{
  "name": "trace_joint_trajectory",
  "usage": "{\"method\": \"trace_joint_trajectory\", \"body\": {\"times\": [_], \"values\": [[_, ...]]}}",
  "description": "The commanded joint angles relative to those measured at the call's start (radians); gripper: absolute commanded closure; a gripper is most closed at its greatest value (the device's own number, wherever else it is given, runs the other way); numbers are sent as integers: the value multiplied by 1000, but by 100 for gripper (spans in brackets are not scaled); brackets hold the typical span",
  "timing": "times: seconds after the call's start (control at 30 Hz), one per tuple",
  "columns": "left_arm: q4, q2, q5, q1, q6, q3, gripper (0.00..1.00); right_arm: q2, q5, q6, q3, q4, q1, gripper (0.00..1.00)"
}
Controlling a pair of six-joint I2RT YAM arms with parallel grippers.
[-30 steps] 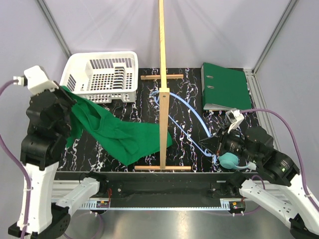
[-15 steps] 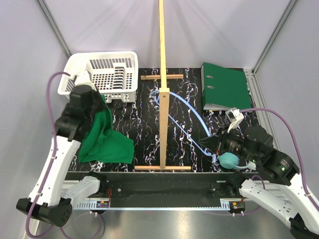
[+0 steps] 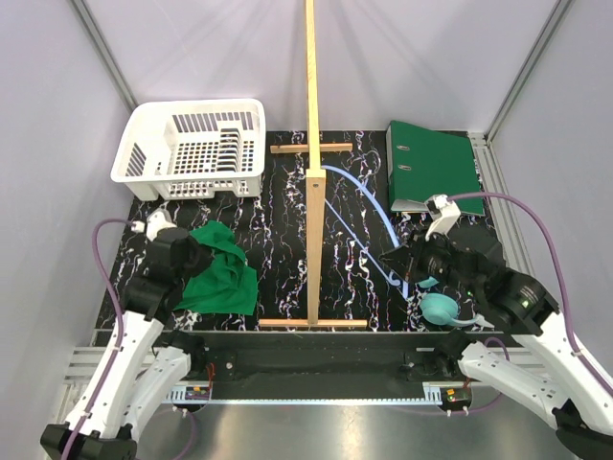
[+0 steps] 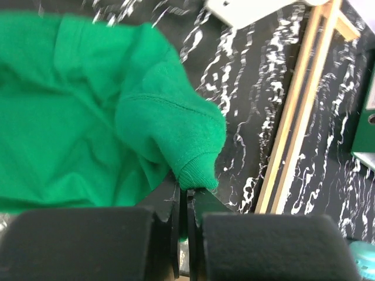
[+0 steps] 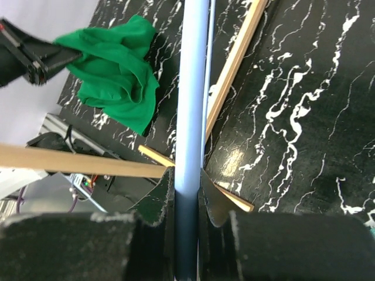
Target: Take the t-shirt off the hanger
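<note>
The green t-shirt lies bunched on the black marbled table at the front left, off the hanger. My left gripper is low over it, shut on a fold of the cloth. The light blue hanger runs from the wooden stand toward the right; its hook is not visible. My right gripper is shut on the hanger's bar and holds it. The t-shirt also shows in the right wrist view.
A tall pale wooden stand rises mid-table with crossbars at its foot. A white dish rack sits back left, a green binder back right. A teal round object lies by the right arm.
My left arm swung down and forward, carrying the shirt from beside the rack to a heap at the table's front left. My right gripper barely moved, still holding the hanger.
</note>
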Motion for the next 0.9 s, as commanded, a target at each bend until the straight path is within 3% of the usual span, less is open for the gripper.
{"method": "trace_joint_trajectory", "body": {"times": [0.0,0.03,0.1,0.13,0.17,0.23,0.27,0.5,0.6,0.73,0.87], "values": [[-13,-17,-95,27,-153,-34,100,46,69,-27,96,79,5,100],[-47,-24,-138,32,-216,-33,99,55,75,-31,107,79,5,100],[-119,-65,-256,47,-257,-36,81,84,80,-31,135,80,5,100],[-122,-80,-276,53,-245,-37,69,93,75,-27,153,80,3,100],[-125,-100,-308,64,-234,-31,45,107,77,-19,162,80,5,100],[-151,-105,-334,70,-214,-13,11,121,83,-13,179,82,5,100],[-161,-102,-339,70,-211,13,1,129,87,-8,184,85,6,100],[-167,-80,-224,70,-61,119,1,207,152,-37,230,129,-7,100],[-170,-62,-131,70,7,177,1,262,95,-34,254,189,-52,100],[-168,-67,1,70,57,232,1,380,-148,4,309,266,-194,100],[-170,-90,60,70,91,259,1,446,-224,13,359,338,-268,100]]}}
